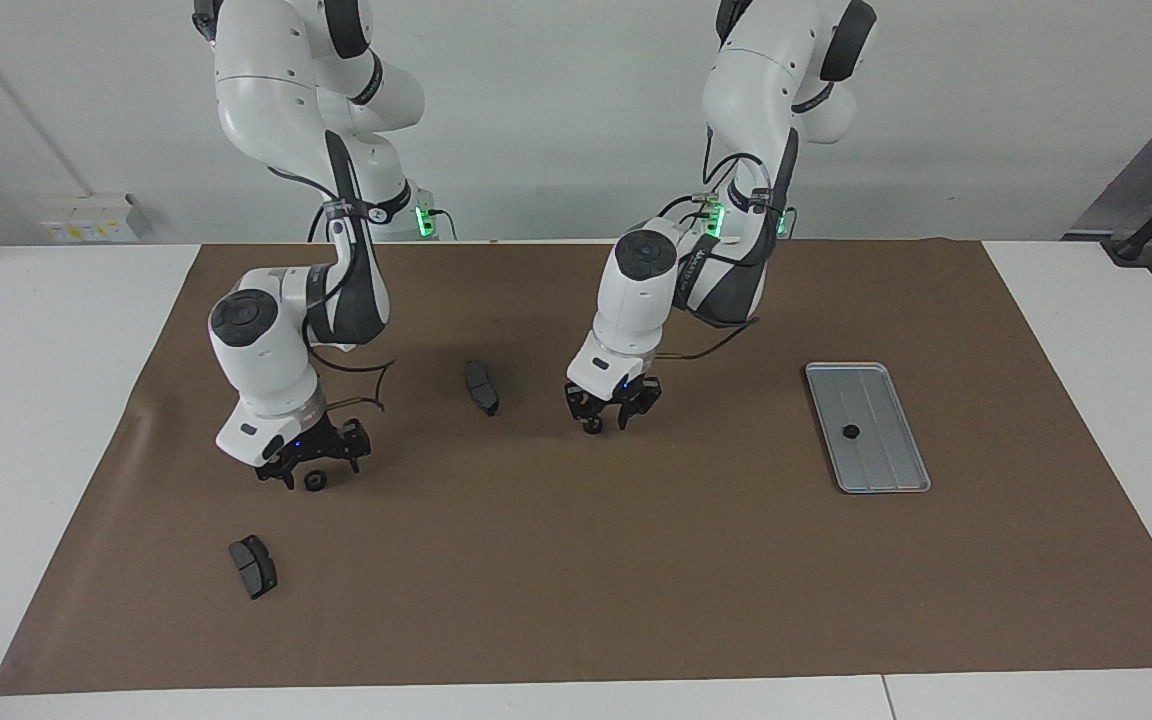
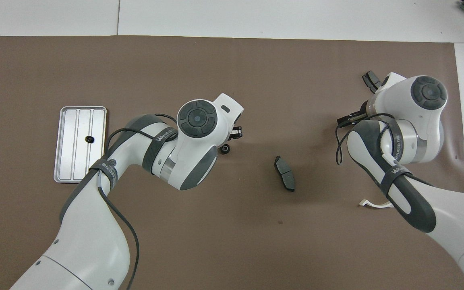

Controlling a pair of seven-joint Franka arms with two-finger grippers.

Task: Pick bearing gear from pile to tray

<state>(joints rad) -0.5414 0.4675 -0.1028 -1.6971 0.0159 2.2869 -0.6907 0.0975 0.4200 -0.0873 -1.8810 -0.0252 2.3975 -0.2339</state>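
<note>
I see the bench [image 1: 66, 420] under a brown mat [image 1: 636, 580], both arms reaching down onto it. The tray [image 1: 886, 460] lies toward the left arm's end, one black ring [image 1: 850, 432] already on it. My left gripper [image 1: 607, 417] is low at mid-mat, and a second ring [image 1: 592, 427] sits at its fingers; I cannot tell whether they clamp it. My right gripper [image 1: 308, 470] is down with fingers apart around a third ring [image 1: 314, 481]. One brake pad [image 1: 481, 387] lies between the arms, another [image 1: 253, 566] farther from the robots than the third ring.
</note>
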